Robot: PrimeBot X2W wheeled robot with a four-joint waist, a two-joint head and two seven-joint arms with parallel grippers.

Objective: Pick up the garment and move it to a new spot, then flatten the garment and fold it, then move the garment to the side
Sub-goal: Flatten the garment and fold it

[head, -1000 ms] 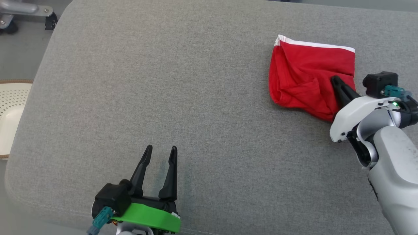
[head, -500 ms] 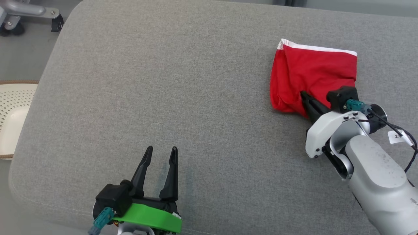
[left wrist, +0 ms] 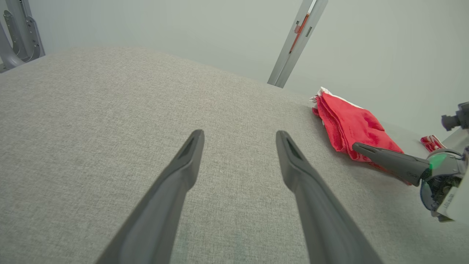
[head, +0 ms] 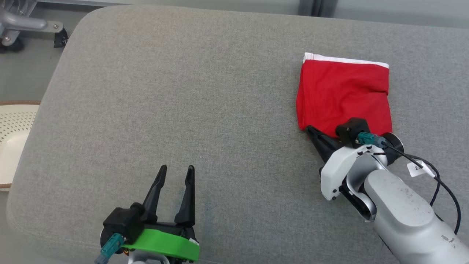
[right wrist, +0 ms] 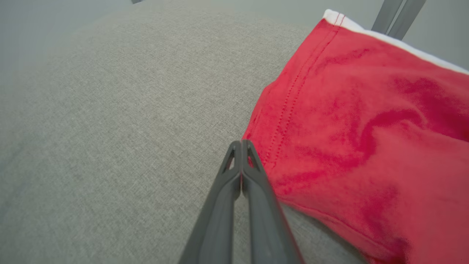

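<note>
The red garment (head: 342, 93) with a white band along its far edge lies folded and fairly flat on the grey cushion (head: 205, 91), at the right. My right gripper (head: 310, 129) is shut, its tips just off the garment's near-left corner. In the right wrist view the fingers (right wrist: 241, 143) are pressed together with nothing between them, beside the red hem (right wrist: 366, 128). At the lower left my left gripper (head: 176, 168) is open and holds nothing. The left wrist view shows its fingers (left wrist: 240, 134) spread over bare cushion, with the garment (left wrist: 351, 123) and the right gripper (left wrist: 357, 147) off to the right.
A white perforated basket (head: 11, 124) stands off the cushion's left edge. A metal frame on castors (head: 22, 25) is at the upper left. A grey post (left wrist: 296, 40) rises behind the cushion. The cushion's rounded near edge runs close to my left gripper.
My shut right gripper has slid across the garment toward its near-left corner and off the cloth. The garment lies smoother and flatter. The left gripper has kept its place.
</note>
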